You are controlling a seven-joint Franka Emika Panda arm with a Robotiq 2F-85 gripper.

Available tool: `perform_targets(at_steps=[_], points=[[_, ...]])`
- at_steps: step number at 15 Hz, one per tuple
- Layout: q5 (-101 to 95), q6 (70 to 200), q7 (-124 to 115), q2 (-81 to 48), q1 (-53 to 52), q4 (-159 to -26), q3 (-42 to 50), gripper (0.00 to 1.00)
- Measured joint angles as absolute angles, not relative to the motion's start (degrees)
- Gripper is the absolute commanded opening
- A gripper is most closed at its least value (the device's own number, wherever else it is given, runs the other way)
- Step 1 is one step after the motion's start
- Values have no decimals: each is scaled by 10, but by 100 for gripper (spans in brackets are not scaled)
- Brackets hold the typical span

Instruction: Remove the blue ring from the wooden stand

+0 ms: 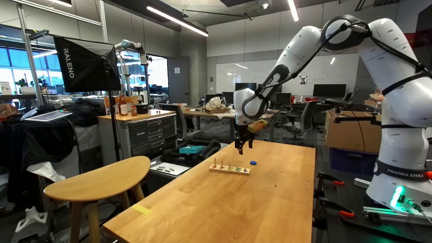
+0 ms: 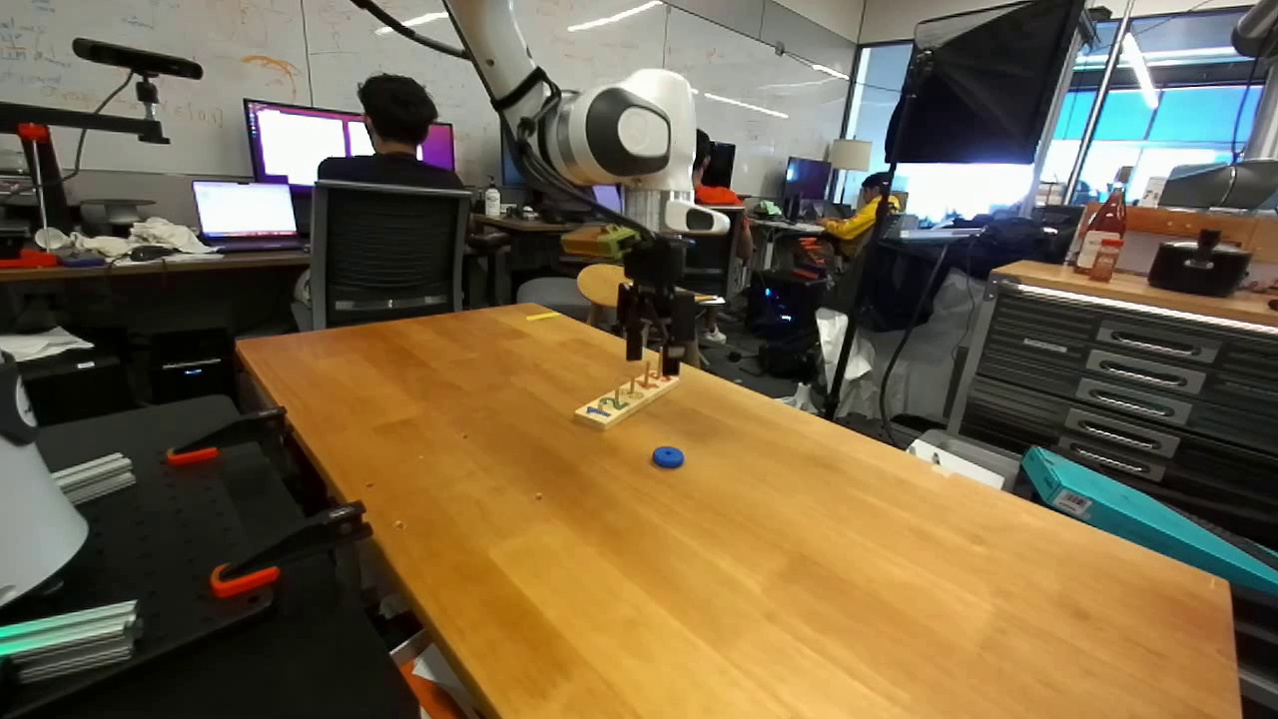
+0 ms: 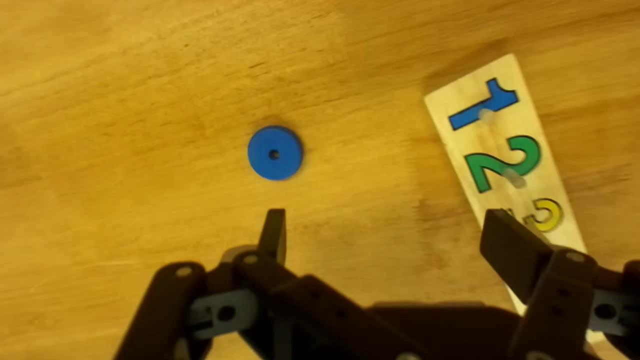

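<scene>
See the blue ring (image 3: 275,142) lying flat on the bench (image 2: 849,559), off the wooden stand (image 3: 515,197), beside its "1" end without touching it; by that, judge the removal likely done already. See the claw (image 3: 385,215) spread, above the bench by the stand, with nothing between its fingers (image 3: 515,255).

Beware of coming straight down from here: in the wrist view, overlaps the stand near its "3" with one finger, so might strike the pegs (image 1: 215,162) or shove the whole stand. Could also, in a needless grasp, knock the ring back against the stand or send it sliding.

Mind the bench's long edge (image 1: 191,172), near the stand's tall-peg end; if pushed that way, could go over. Note open room along both long sides of the stand, with a good stretch of bench past the ring. Best to lift first, above the pegs, then swing off past the ring.
</scene>
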State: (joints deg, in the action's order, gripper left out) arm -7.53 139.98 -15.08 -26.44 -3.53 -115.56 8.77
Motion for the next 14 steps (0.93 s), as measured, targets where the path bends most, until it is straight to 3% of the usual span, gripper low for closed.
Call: perform_targets(at_steps=[9,14], points=[[-75,1187,-43,8,-40,-1261,17,100],[-75,1174,-37,60,-39,-1298,8,100]])
